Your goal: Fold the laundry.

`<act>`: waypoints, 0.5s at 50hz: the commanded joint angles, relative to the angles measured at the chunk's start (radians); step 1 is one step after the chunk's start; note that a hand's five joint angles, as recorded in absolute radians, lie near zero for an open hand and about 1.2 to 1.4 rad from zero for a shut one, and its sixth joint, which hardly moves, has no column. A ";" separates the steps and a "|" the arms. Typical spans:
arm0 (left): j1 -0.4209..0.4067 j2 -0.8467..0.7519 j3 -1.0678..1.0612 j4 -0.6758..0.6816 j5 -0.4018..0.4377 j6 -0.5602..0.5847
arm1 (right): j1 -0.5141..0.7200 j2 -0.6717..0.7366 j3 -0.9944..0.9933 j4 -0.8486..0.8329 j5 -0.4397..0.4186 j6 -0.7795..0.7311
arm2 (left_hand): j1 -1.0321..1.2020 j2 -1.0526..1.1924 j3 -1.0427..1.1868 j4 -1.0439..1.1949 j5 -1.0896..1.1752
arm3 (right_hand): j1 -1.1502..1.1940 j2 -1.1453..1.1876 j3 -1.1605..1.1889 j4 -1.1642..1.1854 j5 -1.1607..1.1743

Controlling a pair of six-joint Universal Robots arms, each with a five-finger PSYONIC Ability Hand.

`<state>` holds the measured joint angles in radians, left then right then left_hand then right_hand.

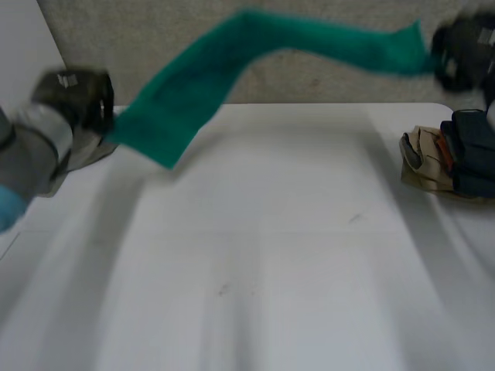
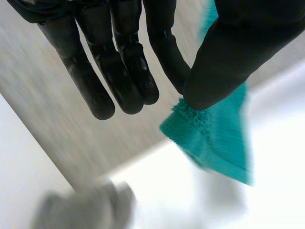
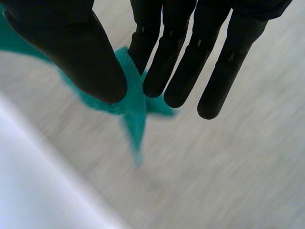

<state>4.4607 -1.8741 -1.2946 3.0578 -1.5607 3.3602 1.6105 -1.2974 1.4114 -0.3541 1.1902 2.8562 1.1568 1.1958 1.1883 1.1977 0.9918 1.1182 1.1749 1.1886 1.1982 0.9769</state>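
Matte black left hand [image 2: 119, 71] and right hand [image 3: 190, 62]; grey left arm [image 1: 35, 151], light-blue cap [image 1: 8, 207].

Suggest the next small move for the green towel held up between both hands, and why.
Probably lower the towel flat onto the table: it hangs stretched in the air, pinched at one end by the left hand and at the other by the right hand.
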 commanded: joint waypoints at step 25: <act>0.037 0.138 -0.358 -0.073 0.152 0.235 | -0.067 -0.025 0.173 0.445 0.008 -0.393 | -0.891 -0.930 -0.922 -0.931 -0.900 | -0.944 -1.000 -1.014 -1.024 -0.977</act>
<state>4.4869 -1.6460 -1.7928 2.9571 -1.3968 3.6089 1.4758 -1.3378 1.6727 0.1946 1.1502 2.3381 0.2486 0.2706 0.2673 0.2626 0.0805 0.2192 0.2046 0.2044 0.2063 0.0469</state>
